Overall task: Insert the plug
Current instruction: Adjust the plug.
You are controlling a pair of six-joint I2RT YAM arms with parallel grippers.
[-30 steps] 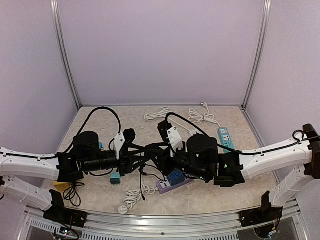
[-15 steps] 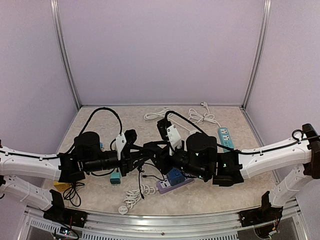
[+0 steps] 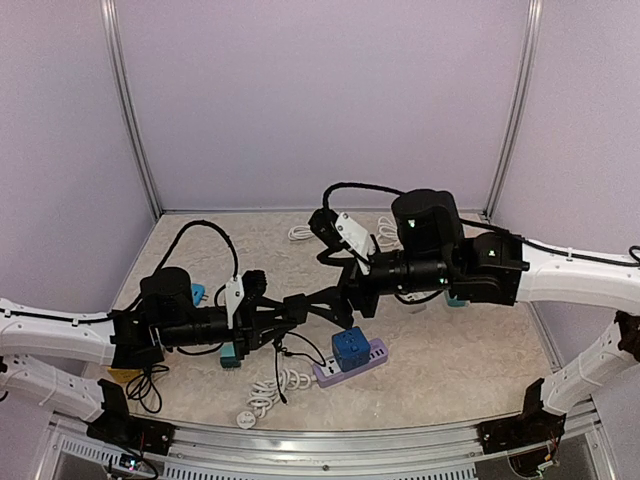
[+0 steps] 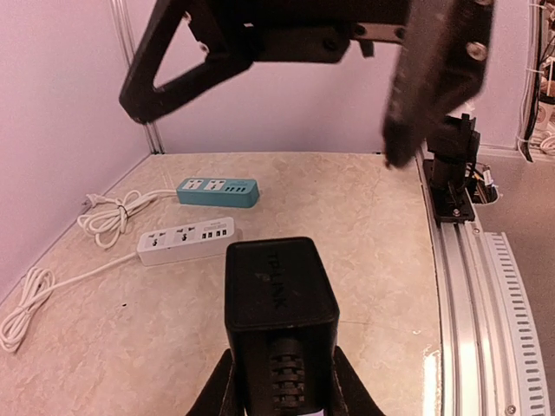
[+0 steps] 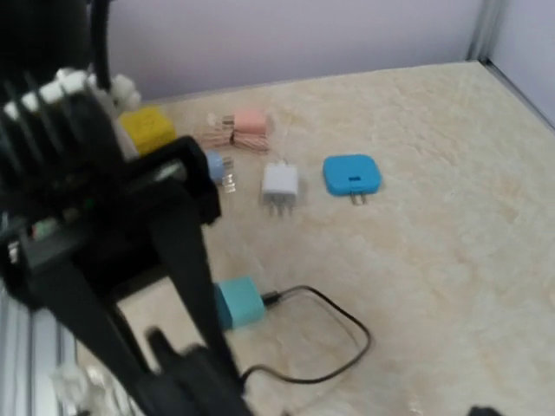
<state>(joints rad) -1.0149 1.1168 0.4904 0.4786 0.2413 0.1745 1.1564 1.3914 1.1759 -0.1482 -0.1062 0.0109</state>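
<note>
Above beige tabletop (image 3: pixel 440 370), left gripper (image 4: pixel 279 381) clamps the black plug (image 4: pixel 279 295); right gripper (image 3: pixel 338 298) gapes wide, holding nothing.

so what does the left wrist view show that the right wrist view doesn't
Only left wrist: the teal power strip and white power strip. Only right wrist: the white plug, blue plug and teal plug lying loose. Both: the black adapter held in the left pincer, the beige table and lilac wall.
</note>
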